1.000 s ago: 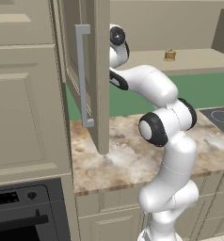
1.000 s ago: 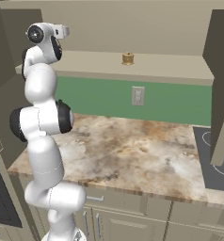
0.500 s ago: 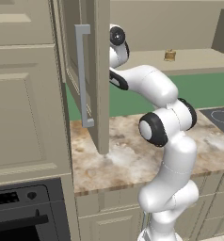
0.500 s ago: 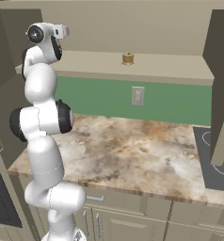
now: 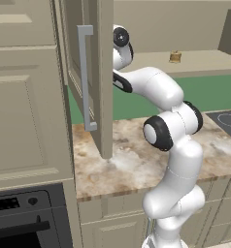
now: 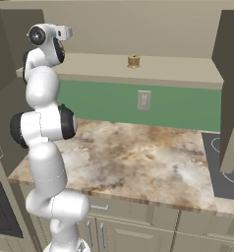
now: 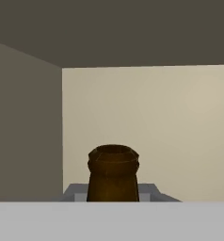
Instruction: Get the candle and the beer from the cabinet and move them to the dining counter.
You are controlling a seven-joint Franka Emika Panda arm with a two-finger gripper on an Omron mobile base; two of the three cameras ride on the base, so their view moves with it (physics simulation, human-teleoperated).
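Held against the base views of a second back, no shift anywhere. Same reach, same pose, so any change lies in the hand alone.

Cabinet point(image 5: 95, 72): flat beige panels, a long grey bar handle on the open door, a plain matte shelf point(image 6: 178, 69) inside.

Arm point(image 5: 175, 145): smooth white shells with dark round joints, bent up into the left end of the cabinet.

Beer point(image 7: 113, 174): standing in that left corner near the side wall. Dark brown glassy neck with a thick rounded lip, body hidden below.

Candle point(image 6: 133, 61): small, squat and golden-brown, further right on the shelf and well apart from the hand (untouched).

Gripper point(image 7: 113, 190): jaws drawn in narrow, grey tips point(image 7: 76, 192) seen to both sides of the neck, not yet holding it. Probably no grip on the bottle yet, leaving the reach further in next.
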